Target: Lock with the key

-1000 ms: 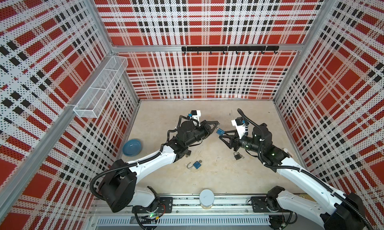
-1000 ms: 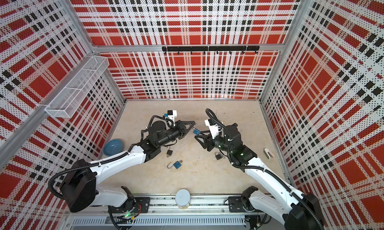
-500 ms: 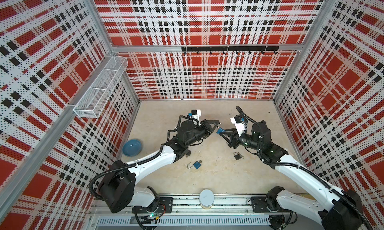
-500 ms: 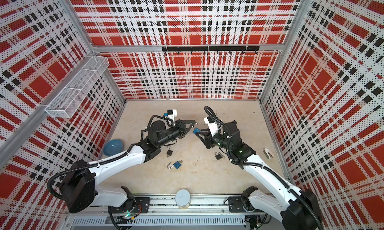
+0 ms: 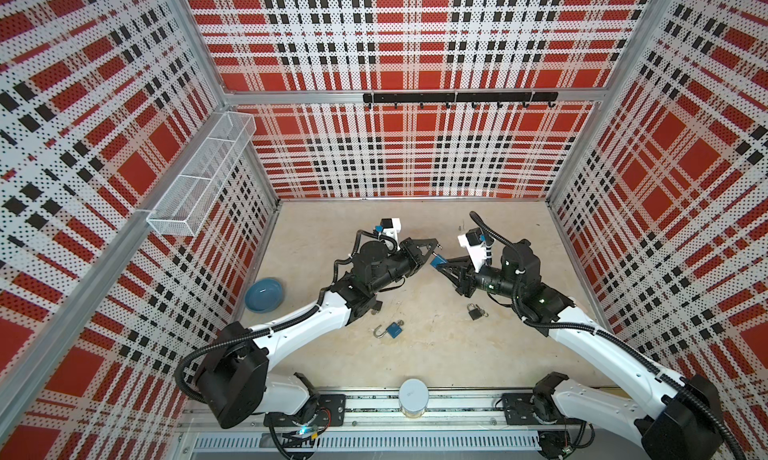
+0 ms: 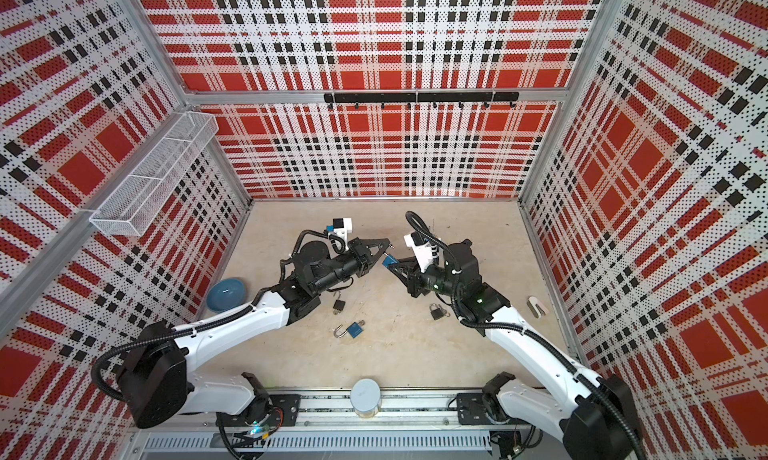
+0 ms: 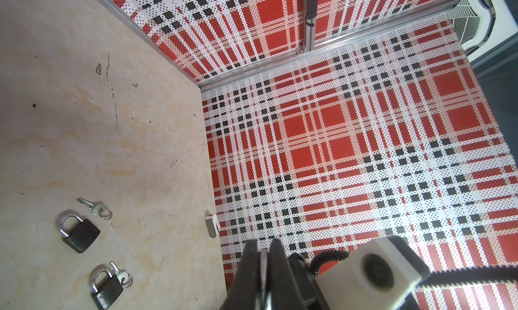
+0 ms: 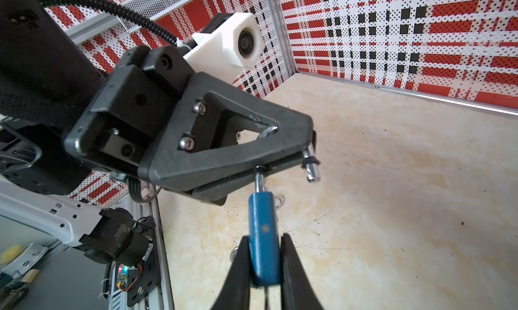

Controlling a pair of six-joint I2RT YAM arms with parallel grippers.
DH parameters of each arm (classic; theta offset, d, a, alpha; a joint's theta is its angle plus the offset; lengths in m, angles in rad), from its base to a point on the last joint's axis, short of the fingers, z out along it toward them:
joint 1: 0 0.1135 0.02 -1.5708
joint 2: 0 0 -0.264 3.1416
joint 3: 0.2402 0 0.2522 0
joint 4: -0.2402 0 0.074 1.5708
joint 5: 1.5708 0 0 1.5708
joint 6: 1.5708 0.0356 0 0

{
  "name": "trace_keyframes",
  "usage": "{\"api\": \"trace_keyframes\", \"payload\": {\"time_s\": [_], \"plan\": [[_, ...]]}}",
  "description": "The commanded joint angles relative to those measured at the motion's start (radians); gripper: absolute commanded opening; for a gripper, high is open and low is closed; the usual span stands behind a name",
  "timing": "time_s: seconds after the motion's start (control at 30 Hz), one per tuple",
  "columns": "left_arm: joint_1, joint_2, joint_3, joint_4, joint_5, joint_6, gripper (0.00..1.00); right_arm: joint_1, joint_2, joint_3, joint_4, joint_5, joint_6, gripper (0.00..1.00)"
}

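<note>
A blue padlock (image 5: 437,261) (image 6: 390,262) hangs in the air between the two arms, above the middle of the table. My left gripper (image 5: 435,249) (image 7: 263,245) is shut on its silver shackle, whose free end (image 8: 311,169) sticks out past the fingers. My right gripper (image 5: 441,267) (image 8: 265,241) is shut on the padlock's blue body (image 8: 263,233), one finger on each flat side. A small silver key (image 7: 92,206) on a ring lies loose on the table beside a black padlock (image 7: 78,233).
On the table lie a second blue padlock (image 5: 392,329) with its shackle open and black padlocks (image 5: 473,312) (image 6: 338,305). A blue bowl (image 5: 264,294) sits by the left wall, a white cylinder (image 5: 413,395) at the front rail, a white clip (image 6: 536,306) by the right wall.
My right gripper, already at the blue padlock hanging from the left gripper, has closed its fingers on the body. The left arm has stayed put.
</note>
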Motion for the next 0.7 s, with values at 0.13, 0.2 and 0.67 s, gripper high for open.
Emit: {"api": "trace_keyframes", "payload": {"time_s": [0.13,0.2,0.67], "plan": [[0.024,-0.059,0.020,0.032,0.009,0.015,0.33,-0.012,-0.014,0.072,-0.053,0.025,-0.018,0.00],[0.044,-0.090,0.019,-0.033,0.003,0.055,0.41,-0.011,-0.012,0.096,-0.101,0.010,-0.028,0.00],[0.093,-0.159,0.157,-0.450,0.094,0.557,0.46,0.007,0.014,0.226,-0.336,-0.145,-0.079,0.00]]}}
